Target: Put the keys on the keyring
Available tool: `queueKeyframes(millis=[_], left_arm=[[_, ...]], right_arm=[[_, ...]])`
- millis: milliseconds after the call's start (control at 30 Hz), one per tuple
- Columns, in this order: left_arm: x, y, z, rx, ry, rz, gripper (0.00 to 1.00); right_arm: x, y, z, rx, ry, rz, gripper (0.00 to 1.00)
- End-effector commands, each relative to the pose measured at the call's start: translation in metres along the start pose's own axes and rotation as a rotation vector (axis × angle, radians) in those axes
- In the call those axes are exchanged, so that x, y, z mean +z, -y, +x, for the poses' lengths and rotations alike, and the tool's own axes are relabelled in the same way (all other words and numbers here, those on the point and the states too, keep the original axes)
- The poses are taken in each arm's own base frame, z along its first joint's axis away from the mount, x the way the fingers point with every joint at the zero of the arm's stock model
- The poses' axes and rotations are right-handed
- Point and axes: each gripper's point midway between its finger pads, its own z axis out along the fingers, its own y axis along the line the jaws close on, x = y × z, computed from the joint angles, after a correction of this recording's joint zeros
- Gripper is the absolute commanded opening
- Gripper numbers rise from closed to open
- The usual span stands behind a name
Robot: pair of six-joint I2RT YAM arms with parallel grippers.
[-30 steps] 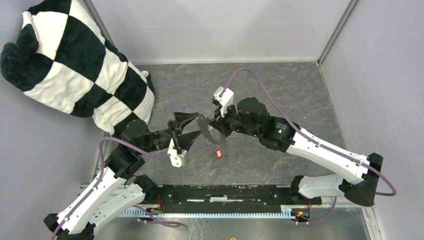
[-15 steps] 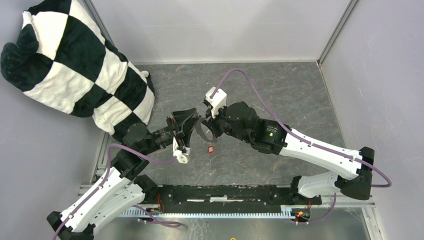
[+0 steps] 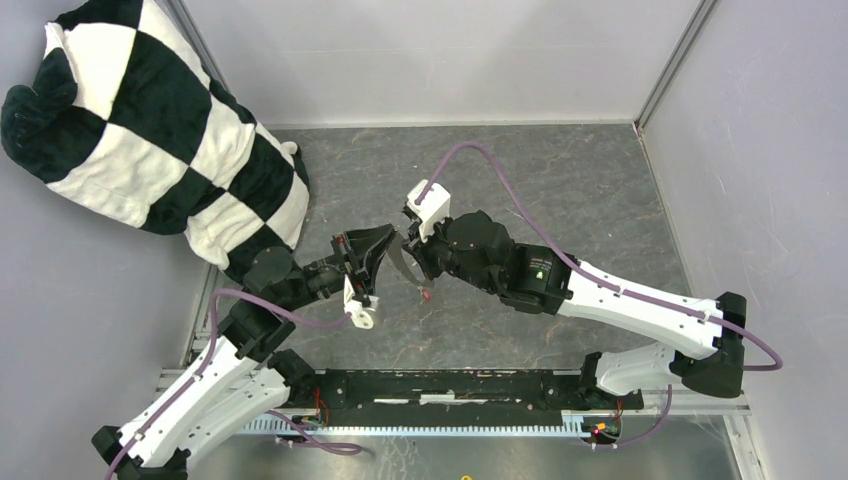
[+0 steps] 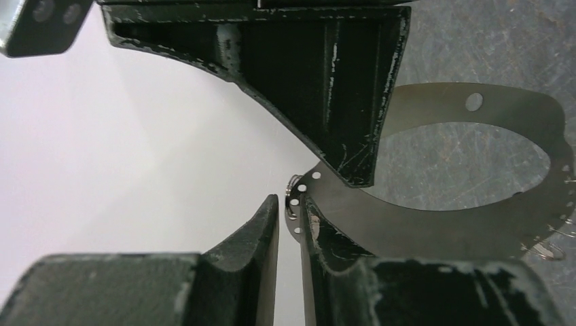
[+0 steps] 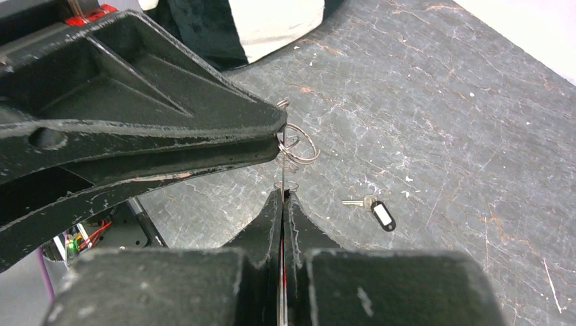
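Note:
The keyring, a flat grey metal loop with small holes, hangs above the table between both grippers. My right gripper is shut on it; there the loop shows edge-on, with a red sliver between the jaws. My left gripper stands narrowly open. The keyring's holed end sits in its gap against the right-hand finger. A red tag dangles below the loop. The black-tagged key lies on the table, apart from both grippers. A small wire ring hangs at the loop's edge.
A black-and-white checkered cushion fills the back left corner. Grey walls enclose the dark stone-patterned table. A black rail runs along the near edge between the arm bases.
The right arm carried the keyring and its red tag leftward to the left gripper. The left jaws narrowed from wide open to a slim gap around the loop's end.

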Motion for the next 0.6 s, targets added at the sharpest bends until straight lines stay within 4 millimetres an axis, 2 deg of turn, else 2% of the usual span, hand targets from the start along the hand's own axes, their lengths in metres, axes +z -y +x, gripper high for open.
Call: queueKeyframes(millis=[0,100,367,433,567], left_arm=[[0.000,0.000,-0.007,-0.046,0.015,0.047,0.23],[0.002,0.002,-0.006,-0.062,0.012,0.071,0.21],[0.002,-0.003,-0.009,-0.096,0.015,0.061,0.07],[0.002,-0.005,-0.010,-0.133,0.017,0.054,0.02],[0.004,-0.009,-0.016,-0.272,0.029,0.041,0.02]], right_arm=[[-0.012,-0.004,-0.047,0.026,0.137,-0.009,0.00],[-0.013,-0.006,-0.047,0.022,0.137,-0.012,0.00],[-0.013,-0.007,-0.041,0.000,0.124,-0.007,0.00],[-0.014,-0.006,-0.040,-0.001,0.125,-0.007,0.00],[-0.017,-0.008,-0.042,0.005,0.143,-0.019,0.00]])
